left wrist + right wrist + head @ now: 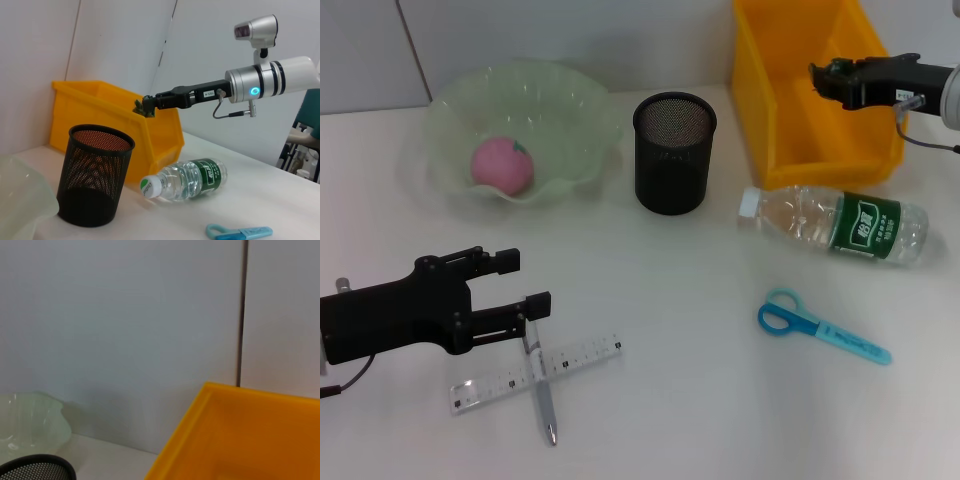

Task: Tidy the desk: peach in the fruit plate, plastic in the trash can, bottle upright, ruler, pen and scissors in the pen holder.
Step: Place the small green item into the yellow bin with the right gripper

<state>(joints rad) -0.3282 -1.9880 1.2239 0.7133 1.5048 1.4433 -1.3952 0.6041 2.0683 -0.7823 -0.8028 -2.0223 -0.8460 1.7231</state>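
The peach [501,165] lies in the pale green fruit plate [560,100] at the back left. My left gripper [520,284] hovers open low over the desk [700,410], its near finger right at the top end of the pen [544,400], which lies crossed over the clear ruler [590,355]. The bottle [835,225] lies on its side in front of the yellow trash can [770,100]. Blue scissors [820,326] rest nearer the front right. My right gripper [823,82] hangs over the trash can, shut on a small greenish scrap of plastic [140,105].
The black mesh pen holder [674,152] stands upright between the fruit plate and the trash can, with nothing showing inside it. A grey wall runs close behind the desk.
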